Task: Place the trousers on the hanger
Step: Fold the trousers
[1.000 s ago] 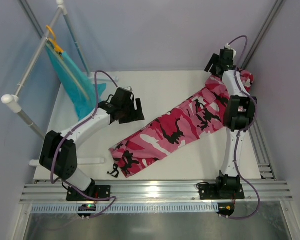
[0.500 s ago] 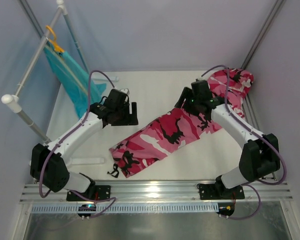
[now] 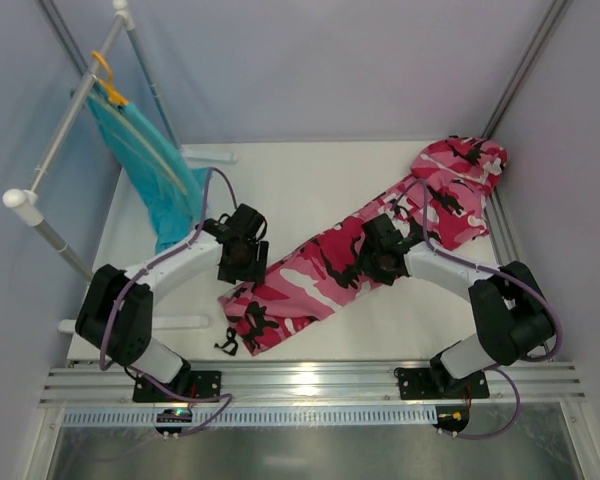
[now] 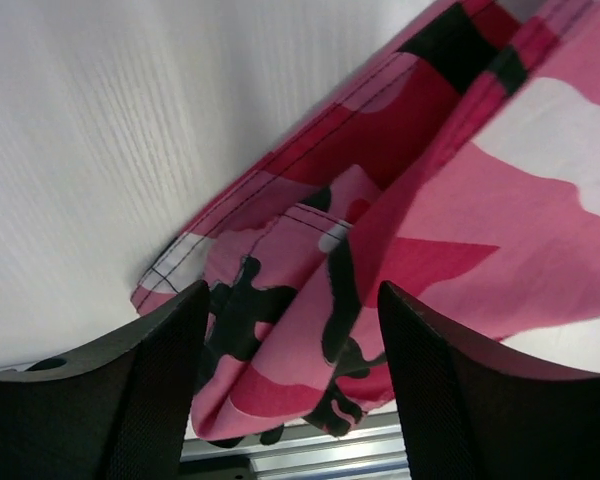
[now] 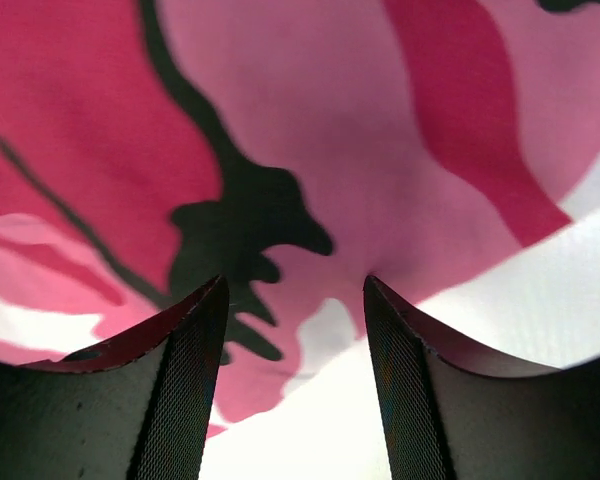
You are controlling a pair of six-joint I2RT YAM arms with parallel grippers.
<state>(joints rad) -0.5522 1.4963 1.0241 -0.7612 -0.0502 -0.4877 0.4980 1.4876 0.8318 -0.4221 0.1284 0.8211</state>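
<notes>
The pink camouflage trousers (image 3: 325, 265) lie flat and diagonal on the white table, with the bunched end at the back right and the other end at the front left. My left gripper (image 3: 242, 266) is open, low over the trousers' left edge; in the left wrist view (image 4: 290, 292) the cloth (image 4: 460, 230) lies between the fingers. My right gripper (image 3: 376, 262) is open over the trousers' middle; in the right wrist view (image 5: 295, 283) it is just above the cloth (image 5: 300, 150). Thin pale rods that look like the hanger (image 3: 152, 152) hang on the rack against the teal garment.
A white tube rack (image 3: 65, 130) stands at the left with a teal garment (image 3: 165, 195) on an orange hanger (image 3: 105, 75). The rack's foot bar (image 3: 180, 322) lies on the table. A metal rail (image 3: 310, 385) runs along the near edge. Walls close in on three sides.
My right arm swung from the back right corner down to the trousers' middle. My left gripper moved toward me onto the trousers' left edge. The trousers stayed put.
</notes>
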